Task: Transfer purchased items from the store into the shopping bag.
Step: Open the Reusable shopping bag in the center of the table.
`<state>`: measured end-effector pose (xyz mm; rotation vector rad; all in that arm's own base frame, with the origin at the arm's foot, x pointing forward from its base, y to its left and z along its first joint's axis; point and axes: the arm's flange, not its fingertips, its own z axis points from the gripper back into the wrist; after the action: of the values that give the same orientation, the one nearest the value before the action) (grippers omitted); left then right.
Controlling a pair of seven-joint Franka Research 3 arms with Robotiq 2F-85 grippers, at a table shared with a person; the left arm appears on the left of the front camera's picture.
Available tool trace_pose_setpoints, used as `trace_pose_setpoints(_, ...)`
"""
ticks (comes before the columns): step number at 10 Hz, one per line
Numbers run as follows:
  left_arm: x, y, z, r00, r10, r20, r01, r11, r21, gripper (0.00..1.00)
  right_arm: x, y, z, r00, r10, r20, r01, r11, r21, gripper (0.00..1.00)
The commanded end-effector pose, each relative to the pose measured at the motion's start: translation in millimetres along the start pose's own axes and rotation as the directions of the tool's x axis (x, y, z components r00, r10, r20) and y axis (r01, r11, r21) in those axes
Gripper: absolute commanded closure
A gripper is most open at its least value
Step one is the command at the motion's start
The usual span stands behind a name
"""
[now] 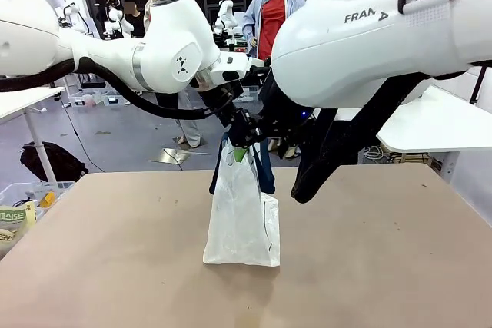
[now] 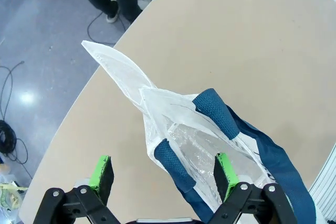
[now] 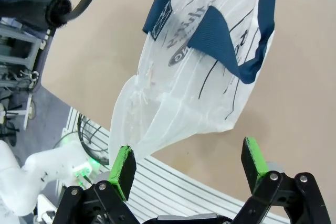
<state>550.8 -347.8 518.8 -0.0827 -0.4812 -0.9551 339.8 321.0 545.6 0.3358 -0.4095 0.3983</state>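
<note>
As the shopping bag (image 1: 242, 220) stands upright at the middle of the table (image 1: 115, 251), I judge we are only preparing it for loading. My left gripper (image 2: 163, 171) hangs spread over its mouth, with one navy handle (image 2: 215, 111) between the pads. The right gripper (image 3: 188, 161), also spread, is beside the bag. Next, I think, each must pinch a handle and pull the mouth open.

Even overhead light is washing the table (image 1: 115, 266), leaving a faint shadow beneath the shopping bag (image 1: 242, 220). Glare is spotting the floor (image 2: 23, 98) beyond the left gripper (image 2: 163, 171). The right arm (image 1: 369, 28), nearest the lens, is looking soft; wrist views are bowing at their edges.
</note>
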Motion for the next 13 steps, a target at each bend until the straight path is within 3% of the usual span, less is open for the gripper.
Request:
trace_pose_setpoints(1,-8.1,-0.8,1.4,1.0,-0.013,-0.01,0.013,1.0,-0.009,0.0,10.7,8.4,-6.0,0.999,-0.049,0.015,0.049,0.999,-0.004,0.0)
trace_pose_setpoints(13,-20.6,-2.0,-1.3,0.999,-0.02,-0.034,0.019,1.0,-0.013,0.0,16.2,1.8,-17.3,0.997,-0.078,0.007,0.079,0.996,-0.052,0.0)
